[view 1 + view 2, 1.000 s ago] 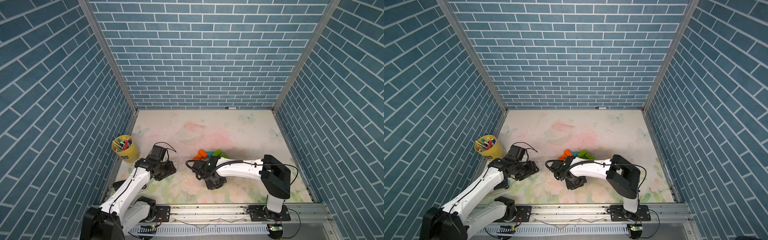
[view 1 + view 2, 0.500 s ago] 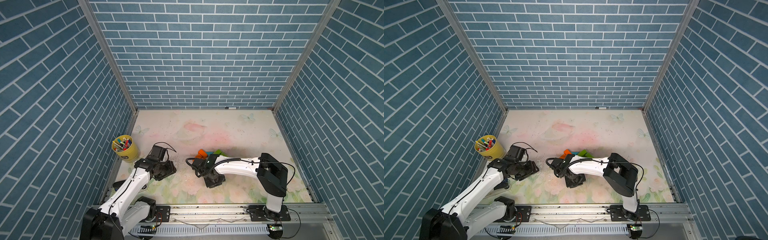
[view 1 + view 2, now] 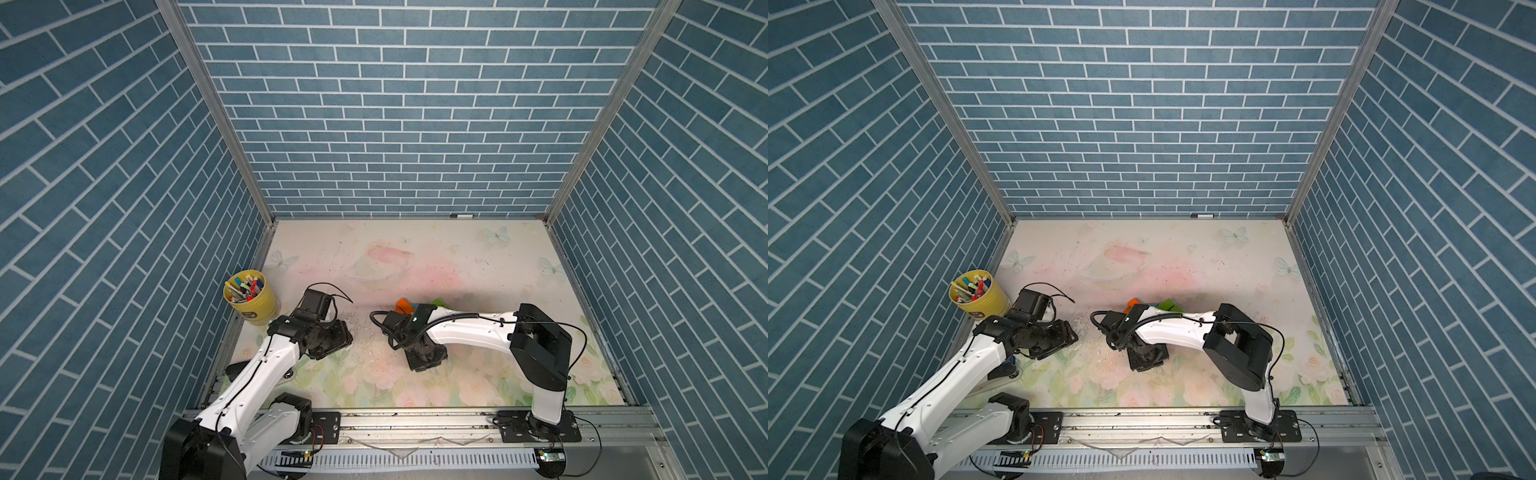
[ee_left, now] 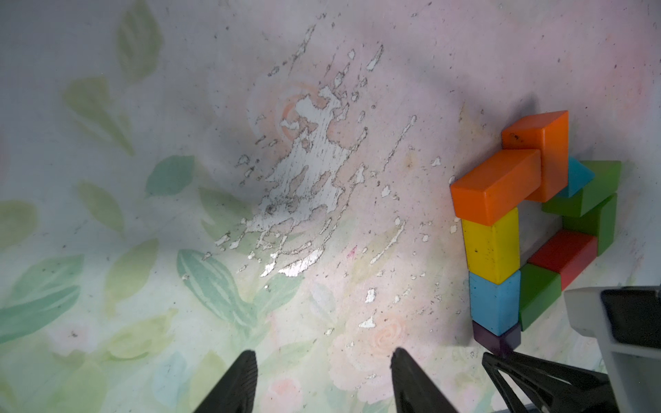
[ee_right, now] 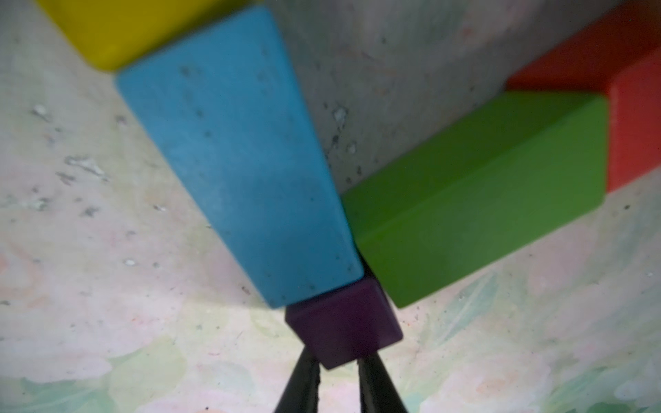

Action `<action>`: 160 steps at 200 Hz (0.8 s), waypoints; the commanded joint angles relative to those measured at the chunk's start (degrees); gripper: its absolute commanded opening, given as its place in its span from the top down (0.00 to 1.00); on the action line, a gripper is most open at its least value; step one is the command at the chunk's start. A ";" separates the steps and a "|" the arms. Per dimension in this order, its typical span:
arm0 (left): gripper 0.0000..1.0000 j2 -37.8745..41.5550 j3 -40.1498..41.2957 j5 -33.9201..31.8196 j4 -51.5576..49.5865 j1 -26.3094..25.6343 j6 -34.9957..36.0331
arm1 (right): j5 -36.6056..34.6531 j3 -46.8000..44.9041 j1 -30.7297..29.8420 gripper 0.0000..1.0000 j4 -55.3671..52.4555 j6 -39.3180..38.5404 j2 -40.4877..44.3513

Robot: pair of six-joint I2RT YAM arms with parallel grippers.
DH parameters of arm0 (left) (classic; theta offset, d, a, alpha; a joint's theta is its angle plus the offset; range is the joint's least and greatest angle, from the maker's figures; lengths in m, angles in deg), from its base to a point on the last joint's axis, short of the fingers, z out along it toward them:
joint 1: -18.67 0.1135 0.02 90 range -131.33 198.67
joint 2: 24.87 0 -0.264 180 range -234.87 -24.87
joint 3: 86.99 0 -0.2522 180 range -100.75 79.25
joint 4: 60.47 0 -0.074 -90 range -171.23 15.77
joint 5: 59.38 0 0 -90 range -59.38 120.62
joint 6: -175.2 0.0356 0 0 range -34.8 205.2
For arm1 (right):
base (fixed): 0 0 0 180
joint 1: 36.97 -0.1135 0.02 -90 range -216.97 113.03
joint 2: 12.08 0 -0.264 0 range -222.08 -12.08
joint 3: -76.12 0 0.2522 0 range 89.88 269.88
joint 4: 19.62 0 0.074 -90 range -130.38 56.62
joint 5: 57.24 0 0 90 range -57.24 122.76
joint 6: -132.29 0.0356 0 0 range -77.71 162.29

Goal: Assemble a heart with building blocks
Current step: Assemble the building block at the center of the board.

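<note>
The heart [image 4: 543, 229] lies as a hollow outline of building blocks: two orange bricks [image 4: 497, 186], a teal triangle [image 4: 577, 177], green bricks [image 4: 590, 189], a red brick [image 4: 561, 257], a yellow brick [image 4: 491, 246], a light-blue brick [image 4: 495, 304] and a purple cube [image 4: 497, 339] at the tip. My right gripper [image 5: 336, 361] is slightly open, its tips touching the near corner of the purple cube [image 5: 343, 329]. In both top views the right arm [image 3: 469, 336] [image 3: 1175, 332] covers most of the heart. My left gripper [image 4: 324, 352] is open over bare mat, well apart from the blocks.
A yellow cup of marker pens [image 3: 250, 297] [image 3: 978, 293] stands at the left edge, behind the left arm [image 3: 270, 365]. The mat has a worn white patch [image 4: 307, 186] ahead of the left gripper. Brick-patterned walls enclose three sides.
The right arm has shifted slightly to the left, towards the blocks. The left arm has not moved.
</note>
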 commanded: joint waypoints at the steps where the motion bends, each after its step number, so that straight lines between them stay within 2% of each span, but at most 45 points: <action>1: 0.38 0.49 -1.31 0.01 -1.64 0.37 0.82 | -0.42 1.64 0.36 0.77 -0.66 0.04 -1.41; 160: 0.38 0.35 -1.20 0.13 -1.66 0.37 0.89 | -1.67 2.72 0.69 0.75 -0.47 -0.60 -2.23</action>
